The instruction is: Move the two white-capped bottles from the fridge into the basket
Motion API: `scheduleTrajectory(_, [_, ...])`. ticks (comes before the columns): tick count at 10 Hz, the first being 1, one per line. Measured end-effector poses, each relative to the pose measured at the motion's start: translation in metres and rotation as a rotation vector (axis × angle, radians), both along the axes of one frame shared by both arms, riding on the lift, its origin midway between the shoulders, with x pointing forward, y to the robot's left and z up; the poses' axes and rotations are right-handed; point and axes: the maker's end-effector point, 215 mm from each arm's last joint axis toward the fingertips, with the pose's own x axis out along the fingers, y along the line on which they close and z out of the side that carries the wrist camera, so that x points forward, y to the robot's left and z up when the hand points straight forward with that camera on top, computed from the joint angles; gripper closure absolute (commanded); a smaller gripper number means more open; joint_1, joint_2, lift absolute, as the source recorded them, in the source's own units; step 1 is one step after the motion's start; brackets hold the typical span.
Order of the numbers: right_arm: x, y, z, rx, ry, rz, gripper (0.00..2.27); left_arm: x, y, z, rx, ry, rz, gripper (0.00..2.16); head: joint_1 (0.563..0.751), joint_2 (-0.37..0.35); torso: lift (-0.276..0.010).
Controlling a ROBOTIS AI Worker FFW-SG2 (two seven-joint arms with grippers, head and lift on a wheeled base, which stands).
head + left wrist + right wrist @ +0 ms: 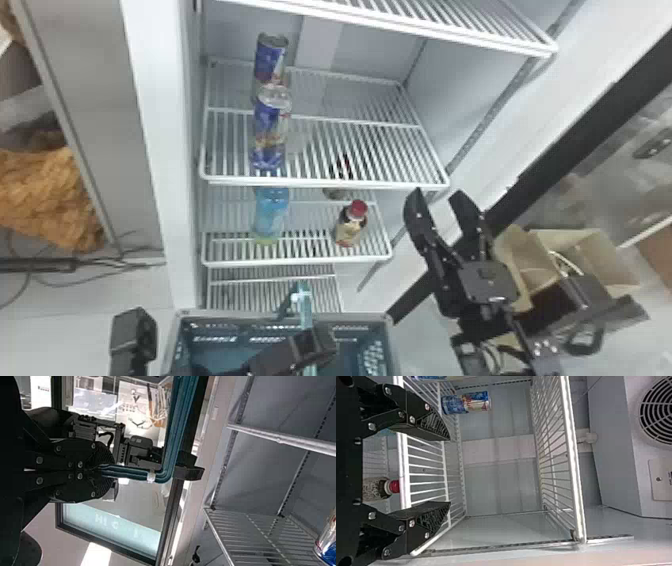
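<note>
In the head view, the basket sits low before the open fridge. The left end effector is over it at its handle; the left wrist view gives the close detail, its fingers clenched around that teal handle, with a white band just beyond the tips.

The right end effector is released, at the right side of the fridge opening. The right wrist view shows its 2 fingers spread wide, nothing between the tips, and brings in a round fan grille beyond the shelves.

No white cap can be made out for certain. On the lower shelf stands a pale blue bottle, its top obscured by the shelf above, so I cannot tell its cap colour. To its right is a bottle with a red cap, and the right wrist view shows that cap sideways. On the upper of these 2 shelves, 2 blue cans stand, 1 behind the other. The left wrist view catches part of a can at its edge.
</note>
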Motion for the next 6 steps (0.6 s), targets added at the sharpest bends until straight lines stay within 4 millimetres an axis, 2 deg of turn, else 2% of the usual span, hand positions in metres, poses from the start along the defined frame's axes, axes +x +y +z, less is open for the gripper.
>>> scheduleTrajectory(6, [-0.0001, 0.0002, -0.0029, -0.003, 0.008, 0.002, 0.52, -0.0006, -0.0014, 0.0015, -0.002, -0.004, -0.007, 1.18, 0.695, -0.350, 0.000])
